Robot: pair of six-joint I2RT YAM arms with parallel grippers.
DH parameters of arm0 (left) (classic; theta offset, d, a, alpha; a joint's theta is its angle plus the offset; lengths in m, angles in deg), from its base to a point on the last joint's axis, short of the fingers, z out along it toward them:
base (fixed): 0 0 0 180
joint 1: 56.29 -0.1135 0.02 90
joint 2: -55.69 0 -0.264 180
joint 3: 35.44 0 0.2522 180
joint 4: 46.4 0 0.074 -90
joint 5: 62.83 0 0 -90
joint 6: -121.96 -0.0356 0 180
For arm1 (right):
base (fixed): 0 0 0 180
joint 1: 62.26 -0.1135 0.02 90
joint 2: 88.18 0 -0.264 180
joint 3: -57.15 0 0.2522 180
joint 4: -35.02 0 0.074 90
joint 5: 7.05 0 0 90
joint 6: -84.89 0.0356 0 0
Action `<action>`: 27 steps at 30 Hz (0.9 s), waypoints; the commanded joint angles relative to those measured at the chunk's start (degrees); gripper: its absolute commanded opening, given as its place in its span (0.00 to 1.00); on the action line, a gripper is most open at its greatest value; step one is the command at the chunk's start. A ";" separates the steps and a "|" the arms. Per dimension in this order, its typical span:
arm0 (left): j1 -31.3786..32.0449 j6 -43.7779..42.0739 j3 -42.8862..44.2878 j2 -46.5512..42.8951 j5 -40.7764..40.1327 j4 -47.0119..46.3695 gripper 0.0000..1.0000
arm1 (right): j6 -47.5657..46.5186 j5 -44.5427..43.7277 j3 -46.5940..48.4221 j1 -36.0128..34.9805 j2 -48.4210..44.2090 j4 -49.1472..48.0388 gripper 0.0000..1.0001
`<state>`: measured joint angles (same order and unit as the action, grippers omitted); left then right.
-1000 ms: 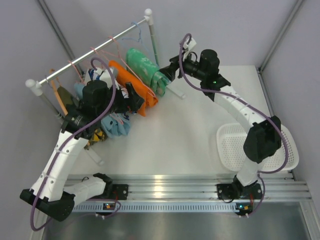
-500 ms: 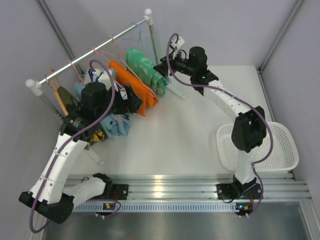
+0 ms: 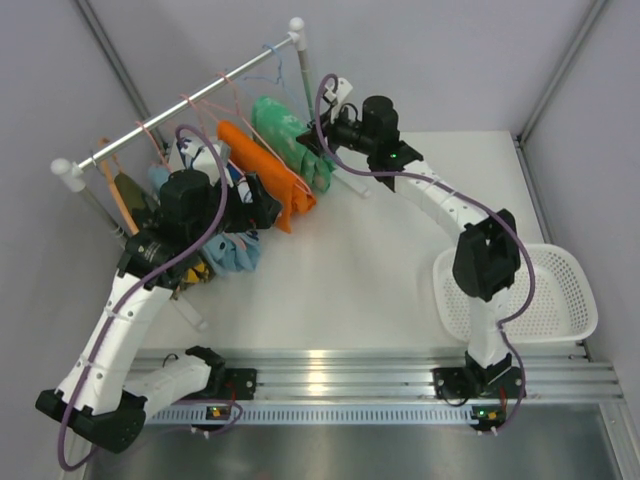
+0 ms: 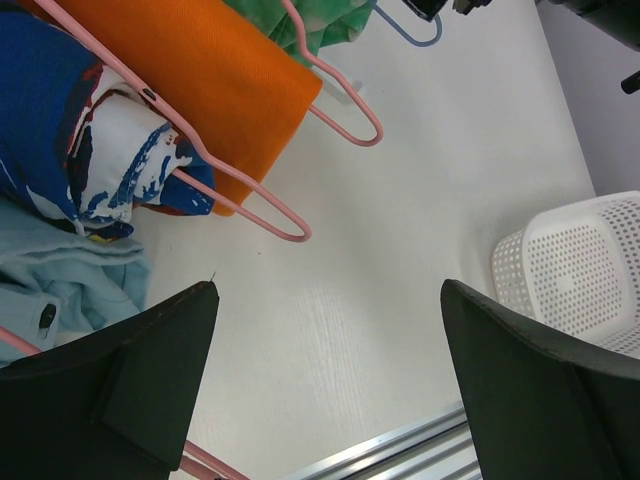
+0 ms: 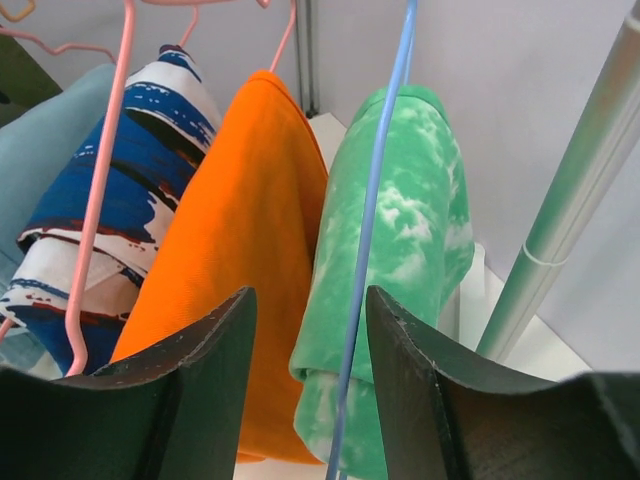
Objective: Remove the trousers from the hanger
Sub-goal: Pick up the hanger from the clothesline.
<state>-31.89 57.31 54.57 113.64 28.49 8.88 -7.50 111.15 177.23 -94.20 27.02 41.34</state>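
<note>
1. My right claw point(image 5: 310, 300) stands half-spread around the lower fold of the mint green trousers point(image 5: 400, 220) and their blue hanger wire point(image 5: 372, 230). I cannot tell whether my pads touch the cloth.
2. The orange trousers point(image 5: 240, 230) hang just beside them.
3. My right arm stretches far forward across the table point(image 3: 400, 250).
4. My left claw point(image 4: 328, 295) gapes wide and empty near the blue-and-white trousers point(image 4: 90, 150).
</note>
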 commanded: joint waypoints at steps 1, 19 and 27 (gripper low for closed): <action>-0.23 -1.26 -0.22 -0.65 -0.80 -1.97 0.98 | -0.77 -1.22 3.28 -0.84 1.17 -1.35 0.48; -0.23 -2.93 0.39 -0.21 -3.17 -0.82 0.98 | 0.99 -6.67 4.42 -1.98 2.40 0.76 0.30; -0.23 -3.19 0.66 0.58 -2.82 -1.26 0.98 | 0.72 -7.99 4.86 -1.98 2.40 0.67 0.01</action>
<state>-31.89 55.14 54.57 113.75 26.02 8.93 -6.47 103.85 178.68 -95.49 29.47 43.96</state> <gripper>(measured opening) 0.983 0.039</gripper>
